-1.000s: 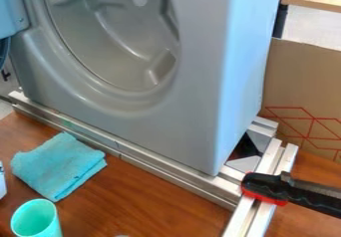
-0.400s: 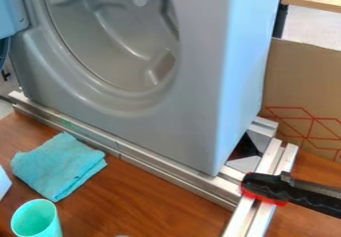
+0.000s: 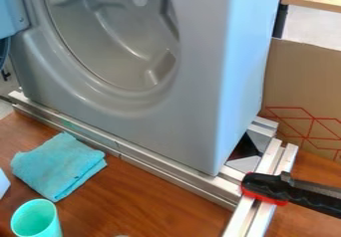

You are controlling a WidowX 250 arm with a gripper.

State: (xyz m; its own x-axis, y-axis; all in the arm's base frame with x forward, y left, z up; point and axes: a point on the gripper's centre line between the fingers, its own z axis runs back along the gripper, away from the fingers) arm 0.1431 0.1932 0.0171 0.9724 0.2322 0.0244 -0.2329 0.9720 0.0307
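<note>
Cloth [image 3: 59,166], turquoise and folded, lies on the brown tabletop [image 3: 150,201].

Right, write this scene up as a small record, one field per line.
surface: brown wooden table
machine: grey housing, upright, wide round hollow in its front
cloth: teal cloth, folded, flat on the table before the housing
cup: mint-green cup, mouth up, lower left, near the cloth
frame: silver metal rails along the housing's base
clamp: black and red clamp, lower right, over the rails
behind: cardboard sheet with red lines
unclear: pale thing, cut off at left edge
</note>
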